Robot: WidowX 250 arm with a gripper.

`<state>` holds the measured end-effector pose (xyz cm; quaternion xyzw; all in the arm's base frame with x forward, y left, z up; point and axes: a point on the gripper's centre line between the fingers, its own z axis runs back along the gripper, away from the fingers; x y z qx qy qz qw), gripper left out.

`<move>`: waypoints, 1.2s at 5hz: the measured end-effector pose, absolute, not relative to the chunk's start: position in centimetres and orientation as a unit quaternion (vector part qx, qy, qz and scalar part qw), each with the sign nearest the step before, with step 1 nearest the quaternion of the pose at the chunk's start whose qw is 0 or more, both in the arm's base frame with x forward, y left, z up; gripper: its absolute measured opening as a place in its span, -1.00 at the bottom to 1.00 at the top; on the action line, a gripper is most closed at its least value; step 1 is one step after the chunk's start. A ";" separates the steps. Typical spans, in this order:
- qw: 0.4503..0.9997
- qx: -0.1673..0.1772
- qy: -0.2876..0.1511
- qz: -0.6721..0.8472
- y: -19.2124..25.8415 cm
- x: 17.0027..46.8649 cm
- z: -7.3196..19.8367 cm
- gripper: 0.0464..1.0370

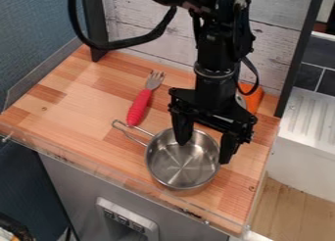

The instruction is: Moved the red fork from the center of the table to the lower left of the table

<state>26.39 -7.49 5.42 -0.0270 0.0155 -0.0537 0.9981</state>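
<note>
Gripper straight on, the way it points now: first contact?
The gripper would likely meet the metal pot first: one finger appears over its inside, the other near the rim. Depth unclear.

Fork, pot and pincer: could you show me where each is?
Fork [138, 107], camera view: on its red handle.
Pot [178, 168], camera view: on its inside bottom.
Pincer [204, 153], camera view: midway between its tips.

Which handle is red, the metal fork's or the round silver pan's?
The one on the fork: it's red, while the pan has a looped silver handle.
</note>
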 end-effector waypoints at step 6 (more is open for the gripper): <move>0.990 0.029 -0.029 0.136 5.5 30.6 5.5 0.93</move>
